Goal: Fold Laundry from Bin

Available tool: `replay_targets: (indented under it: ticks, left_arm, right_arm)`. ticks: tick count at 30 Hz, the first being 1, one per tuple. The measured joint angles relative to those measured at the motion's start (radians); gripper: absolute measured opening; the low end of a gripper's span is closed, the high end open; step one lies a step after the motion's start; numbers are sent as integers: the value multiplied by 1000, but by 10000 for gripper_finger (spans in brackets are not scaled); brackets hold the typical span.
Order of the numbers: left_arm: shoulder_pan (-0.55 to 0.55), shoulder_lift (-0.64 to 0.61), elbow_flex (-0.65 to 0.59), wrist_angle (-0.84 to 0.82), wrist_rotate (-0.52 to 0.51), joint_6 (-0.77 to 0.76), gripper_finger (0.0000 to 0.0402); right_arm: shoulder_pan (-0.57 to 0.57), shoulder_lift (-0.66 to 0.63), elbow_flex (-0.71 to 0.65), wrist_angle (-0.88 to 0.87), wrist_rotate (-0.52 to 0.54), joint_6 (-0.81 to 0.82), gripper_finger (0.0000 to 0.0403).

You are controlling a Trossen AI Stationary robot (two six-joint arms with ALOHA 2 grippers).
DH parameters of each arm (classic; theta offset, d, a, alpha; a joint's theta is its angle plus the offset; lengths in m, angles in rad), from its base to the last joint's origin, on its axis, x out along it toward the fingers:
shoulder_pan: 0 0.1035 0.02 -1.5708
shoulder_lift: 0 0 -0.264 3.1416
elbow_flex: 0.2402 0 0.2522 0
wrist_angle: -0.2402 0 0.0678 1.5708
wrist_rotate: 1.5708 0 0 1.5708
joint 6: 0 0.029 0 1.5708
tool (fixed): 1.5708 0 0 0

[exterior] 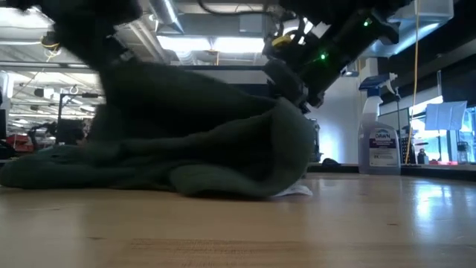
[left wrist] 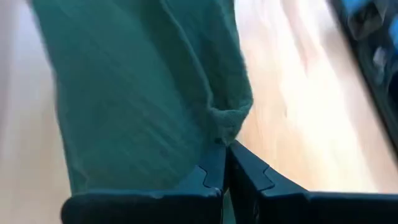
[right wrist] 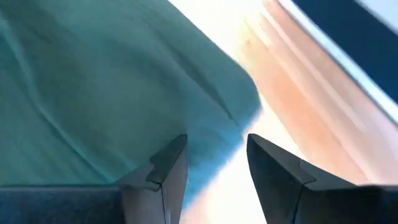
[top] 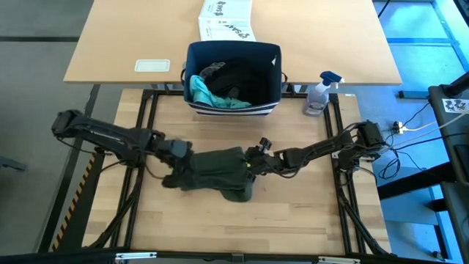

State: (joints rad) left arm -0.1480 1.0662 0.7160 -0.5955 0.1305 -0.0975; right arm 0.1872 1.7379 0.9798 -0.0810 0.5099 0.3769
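Pinching the olive-green garment (top: 220,172) at mid-table, your left gripper (left wrist: 225,163) is clenched on a hem so the cloth can be pulled flat. Your right gripper (right wrist: 214,165) hangs released at the opposite edge, ready to take it. More laundry (top: 220,84) waits in the bin (top: 272,62) by the table's far edge.

Bright ceiling lights overhead; both wrist views smeared by blur.

right hand (right wrist: 214,165) parted, beside green garment (right wrist: 93,93)
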Motion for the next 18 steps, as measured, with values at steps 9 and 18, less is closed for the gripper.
replay_targets:
  ticks: [9, 18]
  left_arm:
    - [-66, 6, -97, -71, -210, 33, 5]
    - [-67, 12, -89, -89, -253, 59, 37]
  right_arm:
    - [-20, 13, 0, -13, -31, 23, 165]
    - [-18, 12, 0, -20, -32, 36, 165]
